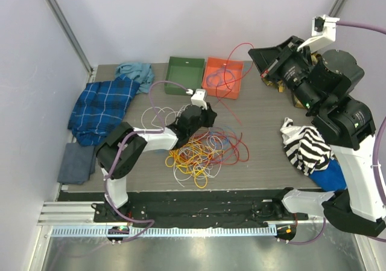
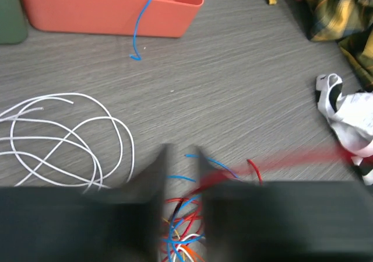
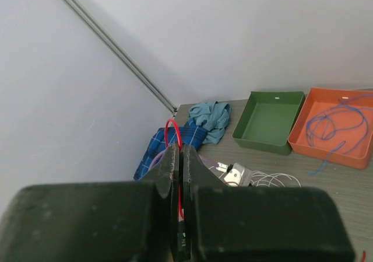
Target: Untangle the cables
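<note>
A tangled pile of yellow, orange, red, blue and white cables (image 1: 202, 153) lies at the table's middle. My left gripper (image 1: 199, 115) hovers low over its far edge. In the left wrist view it (image 2: 182, 157) is open, with red, blue and orange cables showing in the gap between its fingers. A loose white cable (image 2: 64, 133) coils to its left. My right gripper (image 1: 256, 57) is raised high at the back right. In the right wrist view it (image 3: 179, 151) is shut on a red cable (image 3: 169, 128) that loops above the fingertips and trails down toward the pile.
An orange tray (image 1: 223, 76) holding a blue cable (image 3: 335, 122) and a green tray (image 1: 185, 75) stand at the back. A blue plaid cloth (image 1: 102, 105), a teal cloth (image 1: 136, 72) and a grey cloth (image 1: 77, 162) lie left. A striped cloth (image 1: 307, 147) lies right.
</note>
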